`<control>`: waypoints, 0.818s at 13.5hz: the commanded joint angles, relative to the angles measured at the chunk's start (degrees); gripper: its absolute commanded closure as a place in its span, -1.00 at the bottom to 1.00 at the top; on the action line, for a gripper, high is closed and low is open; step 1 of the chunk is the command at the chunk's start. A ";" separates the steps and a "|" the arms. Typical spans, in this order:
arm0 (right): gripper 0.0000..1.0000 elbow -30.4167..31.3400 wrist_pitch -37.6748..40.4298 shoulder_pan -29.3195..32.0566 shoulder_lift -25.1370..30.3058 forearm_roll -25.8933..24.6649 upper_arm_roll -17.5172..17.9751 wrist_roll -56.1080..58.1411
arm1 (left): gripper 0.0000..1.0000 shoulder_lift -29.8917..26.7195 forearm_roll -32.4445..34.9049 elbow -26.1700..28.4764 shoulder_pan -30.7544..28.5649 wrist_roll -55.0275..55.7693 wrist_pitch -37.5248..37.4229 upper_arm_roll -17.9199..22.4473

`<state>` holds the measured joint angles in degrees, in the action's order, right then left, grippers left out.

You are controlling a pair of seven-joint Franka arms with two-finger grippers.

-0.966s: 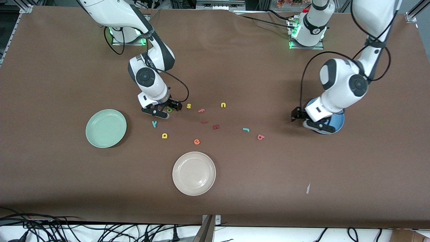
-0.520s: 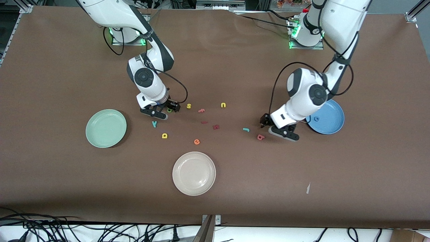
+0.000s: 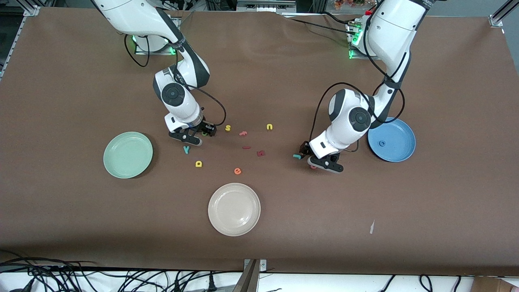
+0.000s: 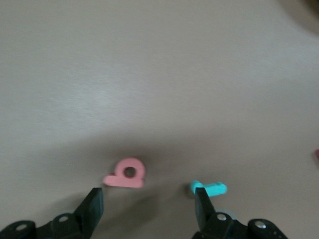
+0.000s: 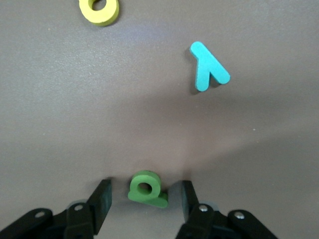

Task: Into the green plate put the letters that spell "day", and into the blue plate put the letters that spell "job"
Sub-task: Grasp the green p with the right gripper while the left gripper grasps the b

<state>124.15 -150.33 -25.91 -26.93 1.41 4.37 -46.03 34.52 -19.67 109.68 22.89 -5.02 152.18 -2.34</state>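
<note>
We see the right pincer (image 5: 144, 199) low at the worktop (image 3: 284, 227), fingers apart with the green "a" (image 5: 146, 188) sitting between them; gaps show on both sides, no contact we can confirm. In the front view the "a" (image 3: 205, 132) is mostly hidden by that pincer (image 3: 197, 135).

The left pincer (image 4: 148, 209) is down over the salmon "b" (image 4: 126, 175) and teal "j" (image 4: 208, 188), fingers spread, nothing clamped. The "b" lies just ahead of the gap, and one finger (image 4: 203, 203) stands right at the "j"; touching or not, we cannot tell. From the front, the "b" (image 3: 313, 166) is nearly covered by the left pincer (image 3: 317, 157), and most of the "j" (image 3: 297, 156) pokes out.

The blue "o" (image 3: 381, 143) lies in the blue plate (image 3: 401, 152), toward the left arm's end. The green plate (image 3: 121, 162) sits toward the right arm's end with no letter in it. The teal "y" (image 3: 186, 149) and yellow "d" (image 3: 198, 164) lie on the worktop between the green plate and the middle cluster, nearer the front camera than the right pincer; in the right wrist view the "d" (image 5: 99, 10) is cut off at the edge and the "y" (image 5: 207, 67) is whole.

Also around: yellow "s" (image 3: 228, 128), yellow "u" (image 3: 269, 127), orange "e" (image 3: 237, 171), dark red letters (image 3: 260, 153), hard to read, and the cream plate (image 3: 234, 209) nearest the front camera.
</note>
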 commanded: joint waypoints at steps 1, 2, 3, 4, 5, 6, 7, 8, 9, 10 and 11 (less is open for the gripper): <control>-0.26 -0.84 -0.75 0.07 -1.02 0.26 -0.06 0.06 | -0.64 1.34 -0.99 -2.19 0.58 -0.95 0.83 1.20; -0.19 -0.84 -0.75 0.07 -1.02 0.26 -0.06 0.06 | -0.64 1.51 -1.07 -2.28 0.66 -0.95 1.01 1.64; -0.15 -0.84 -0.75 0.07 -1.02 0.26 -0.06 0.15 | -0.64 2.21 -0.99 -2.54 1.01 -0.95 1.19 1.64; -0.06 -0.84 -0.75 0.07 -1.02 0.26 -0.06 0.15 | -0.63 2.65 -0.99 -2.54 1.71 -0.95 1.36 1.64; 0.01 -0.84 -0.75 -0.02 -1.02 0.26 -0.06 0.07 | -0.63 3.35 -0.99 -2.45 2.07 -0.95 2.41 1.64; 0.10 -0.84 -0.75 -0.02 -1.02 0.26 -0.06 -0.02 | -0.62 4.06 -0.99 -2.54 2.68 -0.87 3.03 1.73; 0.17 -0.84 -0.75 -0.02 -1.02 0.26 -0.06 -0.02 | -0.59 4.41 -0.99 -2.54 2.77 -0.86 3.12 1.81; 0.24 -0.84 -0.75 -0.02 -1.02 0.26 -0.06 -0.11 | -0.56 4.41 -0.90 -2.45 2.95 -0.86 3.12 1.99; 0.32 -0.84 -0.66 -0.02 -1.02 0.26 -0.06 -0.37 | -0.50 4.41 -0.90 -2.45 3.04 -0.95 3.12 2.08; 0.37 -0.84 -0.66 -0.02 -1.02 0.26 -0.06 -0.37 | -0.45 4.50 -0.90 -2.45 3.12 -0.95 3.12 2.17; 0.39 -0.84 -0.66 -0.02 -1.02 0.26 -0.06 -0.46 | -0.41 4.50 -0.90 -2.45 3.13 -0.95 3.12 2.25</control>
<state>123.70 -150.18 -25.84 -26.94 1.41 4.22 -46.07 37.86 -19.66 108.52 24.89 -5.09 155.26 -1.02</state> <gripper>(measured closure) 0.674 0.264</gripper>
